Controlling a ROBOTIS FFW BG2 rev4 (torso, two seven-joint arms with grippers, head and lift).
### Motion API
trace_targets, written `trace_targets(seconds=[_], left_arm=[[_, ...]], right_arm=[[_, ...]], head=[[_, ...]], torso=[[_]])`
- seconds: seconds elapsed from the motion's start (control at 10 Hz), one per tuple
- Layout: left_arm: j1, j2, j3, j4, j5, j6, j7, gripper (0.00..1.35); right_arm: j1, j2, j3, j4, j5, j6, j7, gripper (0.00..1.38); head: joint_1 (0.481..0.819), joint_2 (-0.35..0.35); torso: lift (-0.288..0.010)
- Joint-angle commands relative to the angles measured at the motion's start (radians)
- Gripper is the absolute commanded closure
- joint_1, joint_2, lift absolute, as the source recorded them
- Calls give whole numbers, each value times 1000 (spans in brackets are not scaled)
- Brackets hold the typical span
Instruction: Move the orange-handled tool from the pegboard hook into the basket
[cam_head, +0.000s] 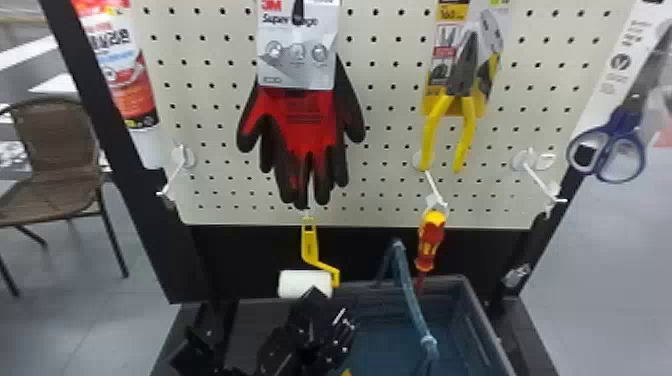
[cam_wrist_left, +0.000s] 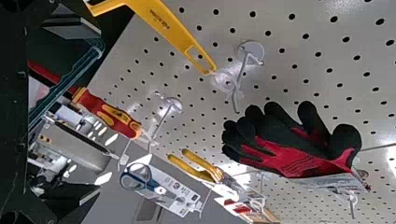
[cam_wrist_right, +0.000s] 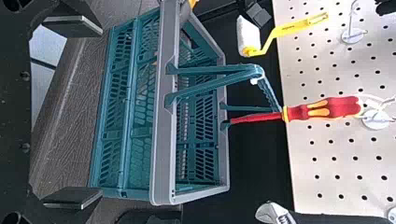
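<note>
A roller with a yellow-orange handle (cam_head: 311, 246) and white sleeve hangs from a hook in the head view; its handle (cam_wrist_left: 163, 28) runs along the top of the left wrist view. Nearby hangs a red-and-yellow screwdriver (cam_head: 430, 240), also in the right wrist view (cam_wrist_right: 322, 109). My left gripper (cam_head: 253, 316) is low in front of the board, its right-hand finger just below the roller's sleeve. Seen from its wrist, the left gripper (cam_wrist_left: 77, 112) is open and empty. My right gripper (cam_wrist_right: 88, 112) stands open, facing the teal basket (cam_wrist_right: 161, 140) with nothing between its fingers.
Red-black gloves (cam_head: 305, 125), yellow pliers (cam_head: 450, 115) and blue-handled scissors (cam_head: 607, 150) hang on the pegboard (cam_head: 210, 115). The basket's upright handle (cam_head: 412, 295) rises before the screwdriver. An adjustable wrench (cam_wrist_right: 275, 214) hangs low at the side.
</note>
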Motion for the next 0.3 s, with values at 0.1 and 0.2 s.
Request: trace_targets(seconds=[0.1, 0.2], left_arm=[[2, 0, -2, 0, 3, 1, 0, 133], [2, 0, -2, 0, 4, 1, 0, 133]], right_arm=[[2, 0, 0, 0, 1, 0, 0, 99], [2, 0, 0, 0, 0, 0, 0, 99]], head=[[549, 0], [549, 0]], torso=[[-100], [-100]])
